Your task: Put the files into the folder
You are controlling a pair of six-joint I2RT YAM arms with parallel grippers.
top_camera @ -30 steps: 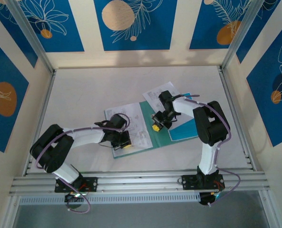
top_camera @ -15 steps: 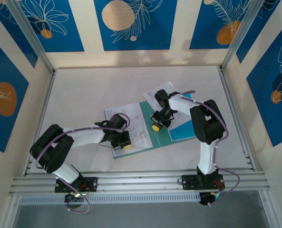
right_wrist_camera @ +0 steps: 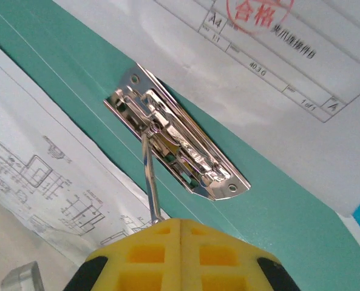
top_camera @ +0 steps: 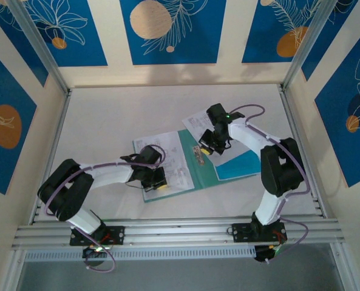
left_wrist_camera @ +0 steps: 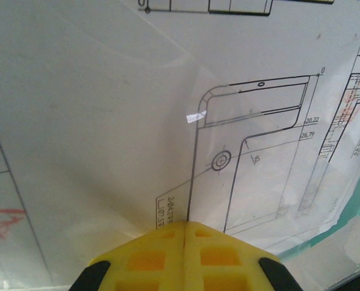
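The teal folder (top_camera: 198,173) lies open on the table. Printed white files (top_camera: 167,154) cover its left half. My left gripper (top_camera: 160,183) is shut, its tips pressed on that top sheet (left_wrist_camera: 107,121). A metal clip (right_wrist_camera: 180,151) sits on the folder's bare teal (right_wrist_camera: 277,206), and its thin lever (right_wrist_camera: 148,176) stands up. My right gripper (right_wrist_camera: 181,221) is shut, and the lever's end rests against its left finger. Another white sheet (right_wrist_camera: 240,66) and the cyan sheet (top_camera: 237,167) lie on the right half.
Part of my left arm shows at the lower left of the right wrist view. Metal rails (top_camera: 180,230) run along the near edge, and frame posts stand at the table's sides. Bare table (top_camera: 119,115) stretches behind and to the left of the folder.
My right gripper has moved back and to the right, off the folder's middle, and the metal clip now shows there. The left arm has stayed still on the sheets.
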